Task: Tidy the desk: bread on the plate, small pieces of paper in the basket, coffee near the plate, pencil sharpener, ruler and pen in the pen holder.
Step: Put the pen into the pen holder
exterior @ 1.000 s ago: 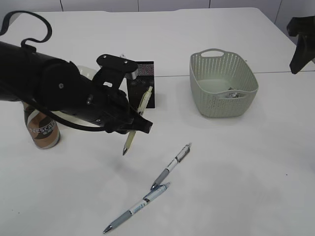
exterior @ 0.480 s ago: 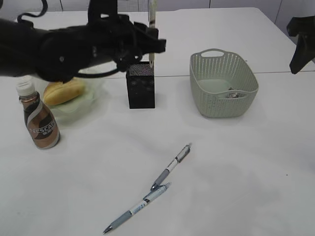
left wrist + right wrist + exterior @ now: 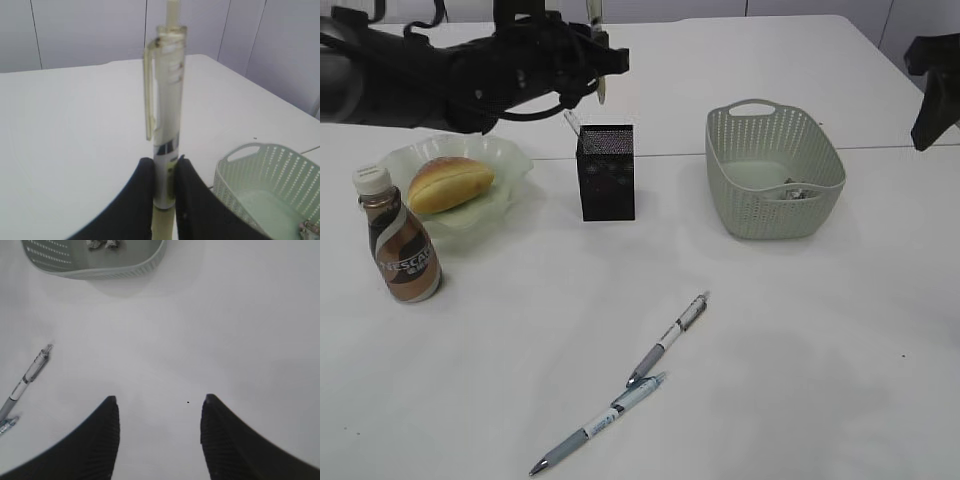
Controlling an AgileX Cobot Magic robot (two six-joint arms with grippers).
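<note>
Left gripper point(image 3: 163, 172) pinches an upright pen point(image 3: 166, 115), blurred in exterior view.

A: What sits under the left gripper point(image 3: 600, 62)?

B: The pen holder point(image 3: 607, 172), just below and slightly forward, mouth unblocked. The plate point(image 3: 510, 160) and coffee point(image 3: 402, 250) crowd its left.

A: And the right gripper point(image 3: 159, 407)?

B: Bare desk point(image 3: 240, 330) between its spread jaws. The basket point(image 3: 125, 267) stands ahead, two pens point(image 3: 30, 372) off left.

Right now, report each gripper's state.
Left gripper: shut on a pale pen, held upright.
Right gripper: open, holding nothing.
</note>
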